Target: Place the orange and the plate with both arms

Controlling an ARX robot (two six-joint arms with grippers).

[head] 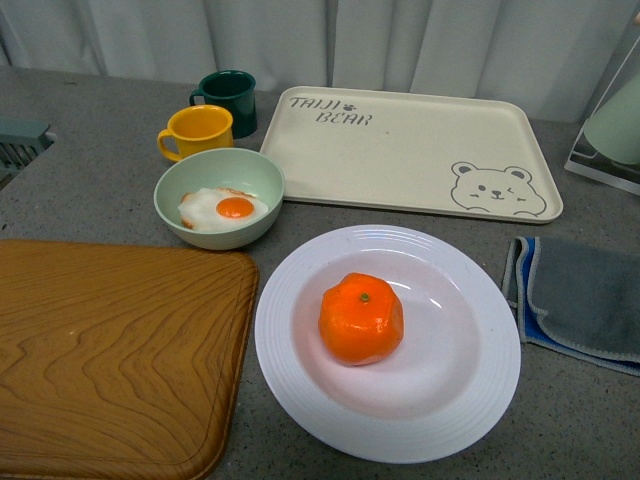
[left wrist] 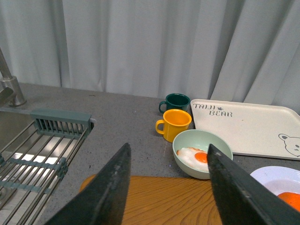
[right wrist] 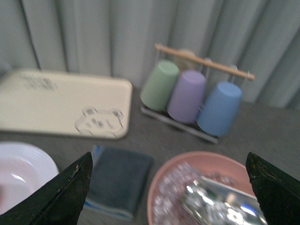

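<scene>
Over grey counter [head: 100,200], hovering with left gripper [left wrist: 168,150] and right gripper [right wrist: 168,157] both spread wide, gripping nothing. Seeing orange [head: 361,318] sitting left of centre on plate [head: 300,370]. Probably finishing placing; otherwise needing both lowering toward plate's rim.

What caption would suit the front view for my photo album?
An orange sits on a white plate between a wooden board and a grey cloth.

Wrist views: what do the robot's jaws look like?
The left gripper has two matte black, flat, wedge-shaped jaws narrowing to their tips. The right gripper shows the same black wedges, in sharp focus. No cables or markings show; the front view shows neither arm.
</scene>
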